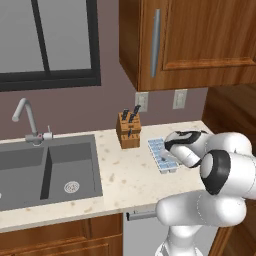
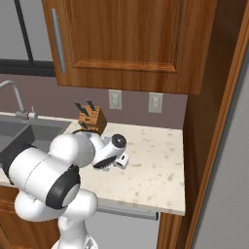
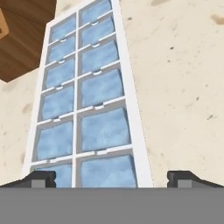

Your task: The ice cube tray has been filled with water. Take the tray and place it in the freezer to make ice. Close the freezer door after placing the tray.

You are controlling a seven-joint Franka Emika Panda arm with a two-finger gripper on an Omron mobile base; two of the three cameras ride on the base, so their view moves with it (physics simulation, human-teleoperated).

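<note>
The ice cube tray (image 3: 87,109) lies flat on the speckled beige counter (image 3: 179,78), white with two rows of cells holding pale blue water (image 3: 103,129). In the left base view the tray (image 1: 160,152) sits just right of the knife block, with the robot's hand low over its near end. My gripper (image 3: 112,179) is open. Its two dark fingertips (image 3: 40,178) stand on either side of the tray's near end, with nothing clamped. The tray sits closer to the left tip. The freezer and the freezer door are out of view.
A wooden knife block (image 1: 128,130) stands by the tray's far end. A dark double sink (image 1: 47,170) with a faucet (image 1: 27,120) lies to the left. Wooden wall cabinets (image 1: 190,40) hang overhead. A tall wood panel (image 2: 214,126) ends the counter on the right.
</note>
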